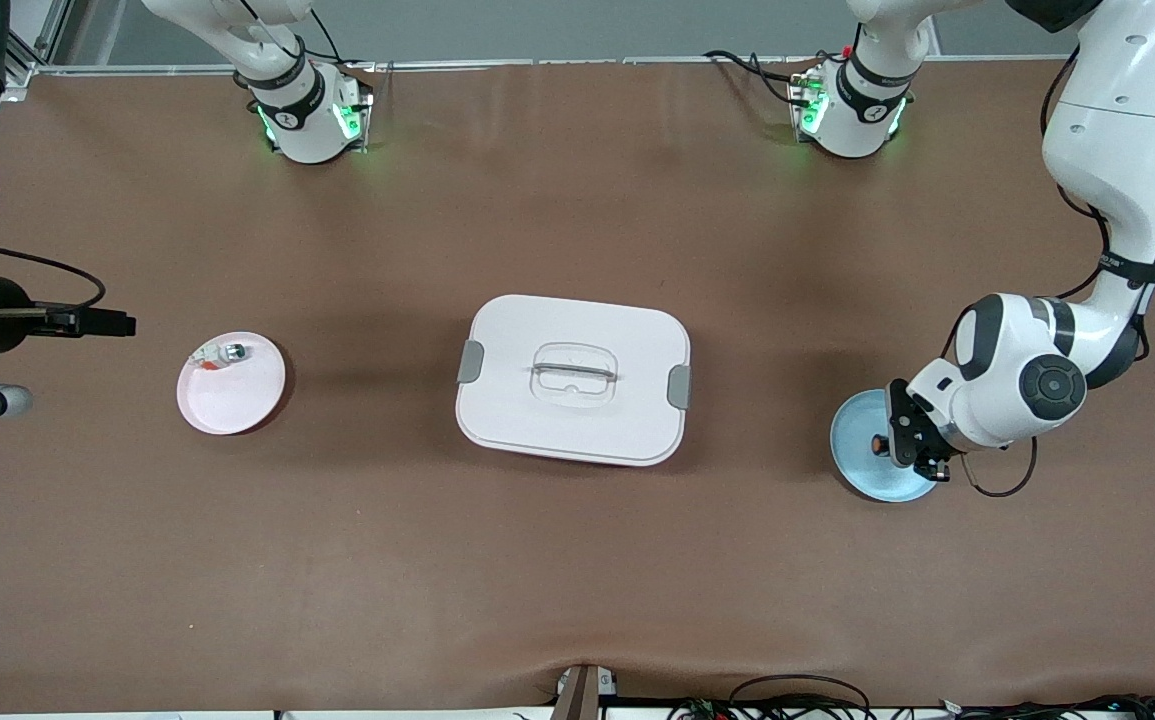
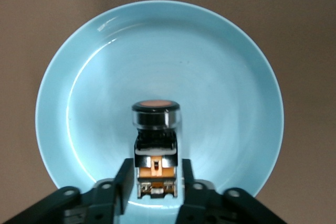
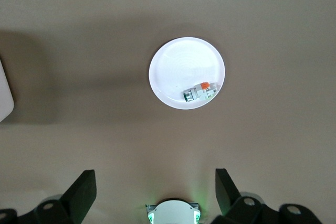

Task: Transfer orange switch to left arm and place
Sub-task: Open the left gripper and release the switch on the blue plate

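The orange switch [image 1: 878, 443] lies on its side on the blue plate [image 1: 862, 470] toward the left arm's end of the table. In the left wrist view the switch [image 2: 156, 129] shows its round orange cap, black body and orange-tan end. My left gripper [image 1: 895, 440] is low over that plate, open. Its fingers [image 2: 124, 179] flank the switch's tail with a thin gap showing. The white box [image 1: 573, 378] stands mid-table. My right gripper [image 1: 122, 323] hangs high toward the right arm's end, open wide and holding nothing. That arm waits.
A pink plate [image 1: 237, 400] lies between the box and the right arm's end. It holds a small silver-and-white part [image 1: 222, 353] with a red bit. The right wrist view shows that plate [image 3: 178, 66], that part [image 3: 201, 92] and a corner of the box [image 3: 4, 95].
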